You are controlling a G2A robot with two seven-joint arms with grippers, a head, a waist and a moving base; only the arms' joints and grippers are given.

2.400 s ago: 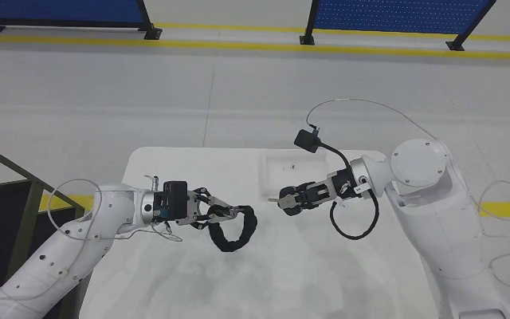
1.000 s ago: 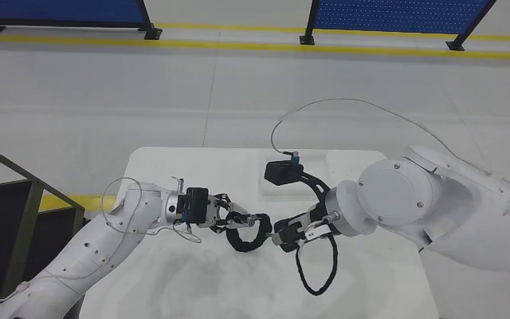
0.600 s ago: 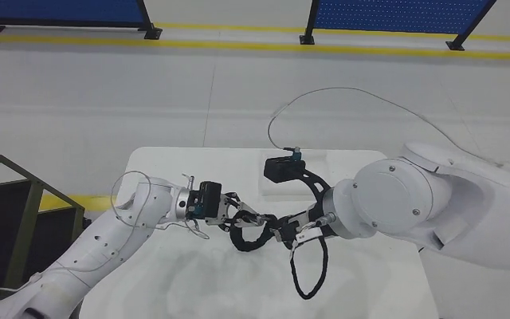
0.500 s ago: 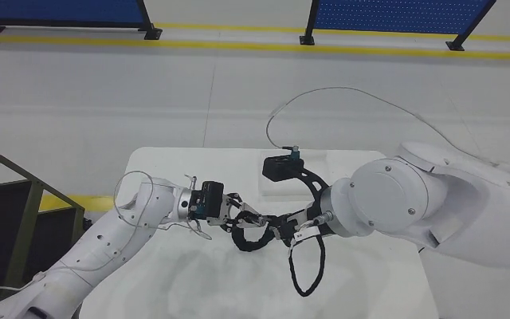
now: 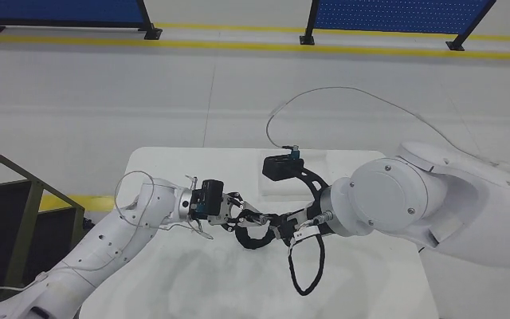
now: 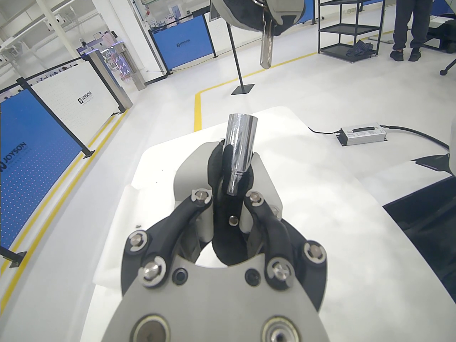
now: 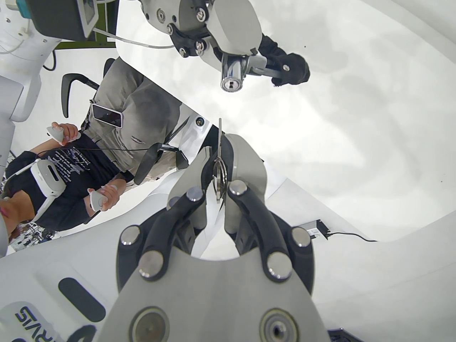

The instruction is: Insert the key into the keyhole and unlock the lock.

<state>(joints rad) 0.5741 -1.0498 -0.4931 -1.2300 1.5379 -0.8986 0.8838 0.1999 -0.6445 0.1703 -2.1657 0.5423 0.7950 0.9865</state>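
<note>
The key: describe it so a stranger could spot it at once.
Above the white table, two arms nearly meet tip to tip. The key is the thin flat silver blade sticking out from the right gripper's fingers, pointing at the fatter chrome cylinder lock opposite.

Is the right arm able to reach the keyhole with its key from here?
Probably yes: the lock points its keyhole roughly at the key, with only open air between.

Top cam: above the arms, looking down at the table [image 5: 175, 167] from fairly far. L wrist cam: close behind the left gripper [image 6: 233, 160], facing the key [image 6: 266, 47]. R wrist cam: close behind the right gripper [image 7: 219, 151], facing the lock [image 7: 231, 72]. All 3 share lock, key & tabletop.
</note>
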